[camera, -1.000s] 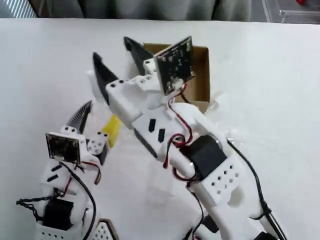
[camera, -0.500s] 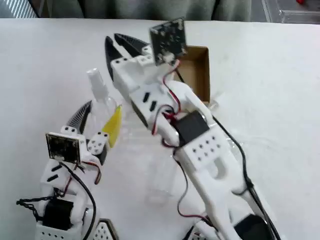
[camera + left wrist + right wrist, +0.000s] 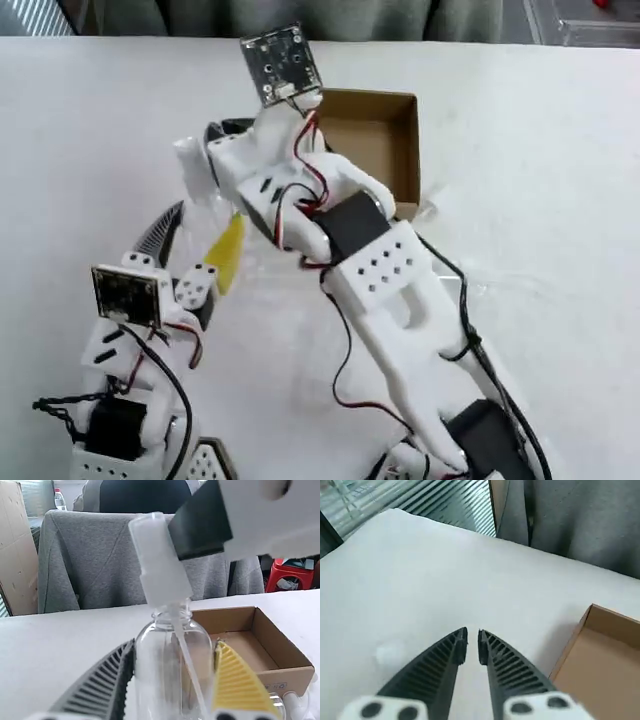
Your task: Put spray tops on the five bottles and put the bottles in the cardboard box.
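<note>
Clear bottle [image 3: 167, 677], tilted spray top [image 3: 159, 565] in its neck, is sitting gripped in the left tool [image 3: 175, 652] near the box [image 3: 280, 647], whose print is too small to read. Right tool [image 3: 471, 644] is hovering almost closed, empty.

A plain white table [image 3: 560, 150] spreads across the high view. Beyond its far edge, grey cloth [image 3: 90, 565] is draped over a chair back, with a flat brown cardboard sheet [image 3: 17, 555] standing beside it and a red plastic stool [image 3: 290, 575] on its other side. Slatted window blinds [image 3: 420, 500] run behind the table.
</note>
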Controlling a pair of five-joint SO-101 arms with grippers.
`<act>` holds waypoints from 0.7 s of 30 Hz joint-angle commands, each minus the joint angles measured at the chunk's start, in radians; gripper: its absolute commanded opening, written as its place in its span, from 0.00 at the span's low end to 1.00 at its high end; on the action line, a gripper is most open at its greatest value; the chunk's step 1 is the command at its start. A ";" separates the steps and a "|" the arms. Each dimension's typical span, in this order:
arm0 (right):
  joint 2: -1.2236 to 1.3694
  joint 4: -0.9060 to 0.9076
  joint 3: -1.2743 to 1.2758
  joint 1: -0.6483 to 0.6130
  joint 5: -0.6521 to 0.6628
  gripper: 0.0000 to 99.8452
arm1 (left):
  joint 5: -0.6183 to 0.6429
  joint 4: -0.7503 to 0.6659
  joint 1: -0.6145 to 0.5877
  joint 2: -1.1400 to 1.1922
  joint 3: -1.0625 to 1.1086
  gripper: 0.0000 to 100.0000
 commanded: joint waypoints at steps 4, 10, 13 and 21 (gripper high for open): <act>-0.107 -0.097 -0.058 0.005 0.003 0.02 | -0.008 -0.029 0.013 -0.012 -0.003 0.02; -0.067 -0.176 -0.049 -0.044 0.002 0.02 | -0.008 -0.029 0.013 -0.012 -0.003 0.02; -0.044 -0.131 -0.051 -0.051 0.002 0.02 | -0.008 -0.029 0.013 -0.012 -0.003 0.02; -0.087 -0.004 -0.051 -0.050 0.003 0.02 | -0.008 -0.029 0.013 -0.012 -0.003 0.02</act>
